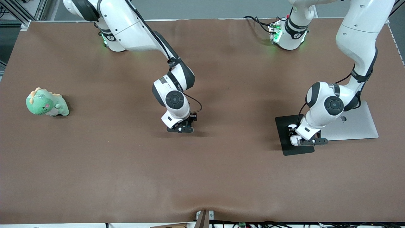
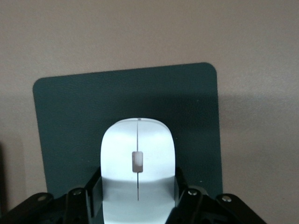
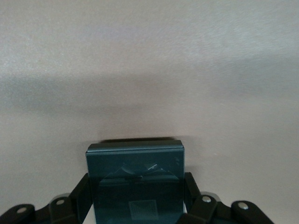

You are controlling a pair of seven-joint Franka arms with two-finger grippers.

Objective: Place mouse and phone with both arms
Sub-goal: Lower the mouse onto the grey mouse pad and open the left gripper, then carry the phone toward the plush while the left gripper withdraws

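table (image 1: 126, 177): brown cloth surface carrying everything in view; both arms reach down onto it from their bases at the top of the front view.
laptop (image 1: 357, 126): closed silver slab at the left arm's end of the table, lying just beside the pad.
pad (image 1: 289, 147): flat matte black mat touching or nearly touching the laptop's edge, on its side toward the right arm's end of the table.
dinosaur toy (image 1: 46, 103): green plush at the right arm's end, well apart from both arms and not involved.
left claw (image 1: 302, 139): low over the pad, closed on the mouse; the fingers (image 2: 93, 191) press its two flanks in the left wrist view.
right claw (image 1: 181, 128): down at the bare middle of the table, closed on the phone, its fingers clamping the slab's side edges in the right wrist view.
mouse (image 2: 138, 163): white, held in the left claw above or on the pad; whether it touches the pad I cannot tell.
phone (image 3: 135, 179): black glossy slab in the right claw, at or just above the cloth; contact cannot be told.
step in hand: by my reading, both things are gripped, the mouse already at its likely spot on the pad, the phone just taken up mid-table.
next move: probably the left claw needs to settle the mouse flat and let go, while the right arm lifts the phone cleanly and carries it toward the laptop without tilting it.
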